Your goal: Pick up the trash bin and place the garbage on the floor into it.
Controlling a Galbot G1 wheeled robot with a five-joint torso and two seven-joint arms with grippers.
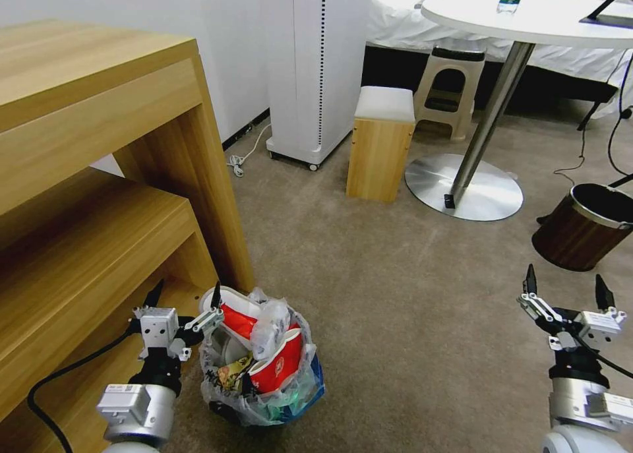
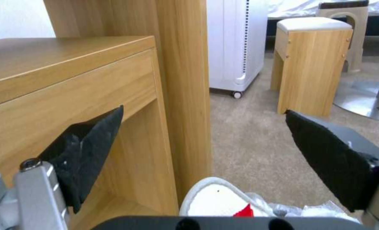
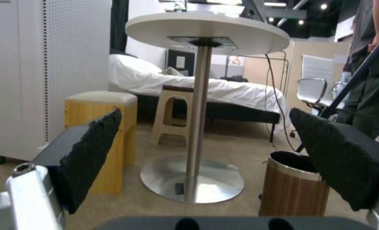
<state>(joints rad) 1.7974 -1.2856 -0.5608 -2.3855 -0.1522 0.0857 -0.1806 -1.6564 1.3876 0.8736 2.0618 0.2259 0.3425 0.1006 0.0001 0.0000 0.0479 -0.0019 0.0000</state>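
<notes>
The trash bin (image 1: 264,374), lined with a crinkly clear bag, stands on the beige carpet floor (image 1: 409,295) beside the wooden desk. It is heaped with garbage: a white slipper (image 1: 227,302), red-white crushed cups (image 1: 280,367) and wrappers. My left gripper (image 1: 186,293) hangs open just left of the bin's rim, one fingertip close to the slipper. In the left wrist view the left gripper (image 2: 204,110) is open, with the slipper (image 2: 217,199) and bag below it. My right gripper (image 1: 566,285) is open and holds nothing, low at the right over bare carpet; the right wrist view also shows the right gripper (image 3: 205,110) open.
A wooden desk (image 1: 99,176) walls off the left. Ahead stand a white floor unit (image 1: 316,64), a wooden stool (image 1: 381,143) and a round table's metal base (image 1: 475,189). A brown wood-grain bin (image 1: 583,225) sits just beyond my right gripper. Open carpet lies between the arms.
</notes>
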